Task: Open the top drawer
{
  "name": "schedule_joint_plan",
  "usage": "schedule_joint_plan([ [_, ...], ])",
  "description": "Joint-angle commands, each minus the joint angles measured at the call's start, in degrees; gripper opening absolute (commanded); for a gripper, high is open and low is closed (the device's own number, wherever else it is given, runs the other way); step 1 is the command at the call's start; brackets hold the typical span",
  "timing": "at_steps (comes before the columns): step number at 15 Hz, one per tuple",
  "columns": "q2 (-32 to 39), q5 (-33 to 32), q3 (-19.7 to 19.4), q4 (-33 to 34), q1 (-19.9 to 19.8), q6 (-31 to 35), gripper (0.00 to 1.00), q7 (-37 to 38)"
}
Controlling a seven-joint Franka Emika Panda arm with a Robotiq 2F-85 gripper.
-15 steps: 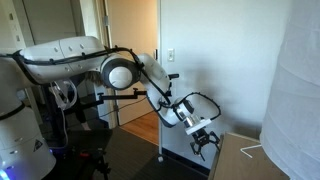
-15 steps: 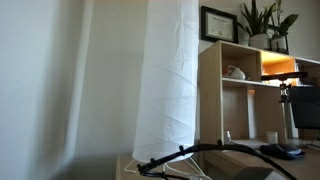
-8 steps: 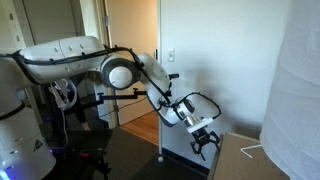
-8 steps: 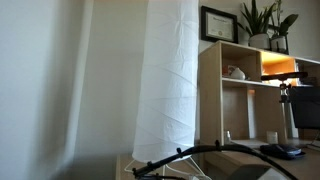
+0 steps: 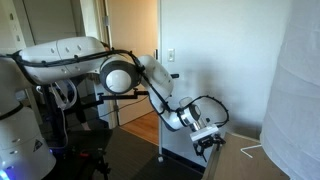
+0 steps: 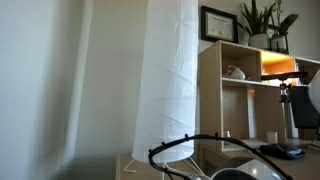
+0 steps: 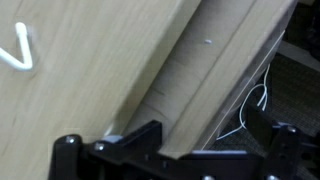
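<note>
In an exterior view the arm [image 5: 120, 72] reaches down to the right, and the gripper [image 5: 210, 143] hangs at the near edge of a wooden cabinet [image 5: 255, 162], whose top is cut off by the frame. The face below that edge lies in shadow, so the drawer cannot be made out there, and the fingers are too small and dark to read. A tall white lamp [image 5: 298, 90] hides the right of the scene. In the other exterior view the lamp [image 6: 170, 70] fills the middle. A black cable [image 6: 185, 141] loops across the bottom, and the gripper and drawer are not clearly visible. A shelf [image 6: 245, 85] stands behind. In the wrist view the cabinet [image 7: 70, 90] top fills the left. The gripper [image 7: 175, 148] sits at the bottom with its jaws spread wide, holding nothing. Between the fingers [image 7: 68, 148] a wooden edge runs up diagonally. The panel right of it appears to be the drawer [image 7: 225, 65] front, just beyond the gripper, though its seams are hard to tell. Thin wires [image 7: 250, 108] lie blurred at the right.
</note>
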Motion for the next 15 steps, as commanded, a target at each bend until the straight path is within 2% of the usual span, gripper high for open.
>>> schedule_joint_plan([
  [1, 4.0, 5.5, 0.4, 1.1, -3.1, 6.7, 1.00, -1.2],
  [6, 4.5, 10.8, -0.9, 1.7, -2.1, 6.5, 1.00, -1.3],
  [9, 4.2, 7.5, -4.9, 0.8, 1.3, 9.1, 1.00, 3.3],
  [10, 4.1, 4.0, -5.4, 0.3, 1.9, 9.4, 1.00, 5.8],
  [11, 0.0, 7.9, -4.3, -0.1, 2.2, 5.4, 1.00, 2.5],
  [12, -0.2, 4.8, -4.2, -0.6, 2.1, 5.5, 1.00, 4.9],
  [15, 0.0, 4.0, -4.9, -0.7, 2.6, 5.8, 1.00, 5.8],
])
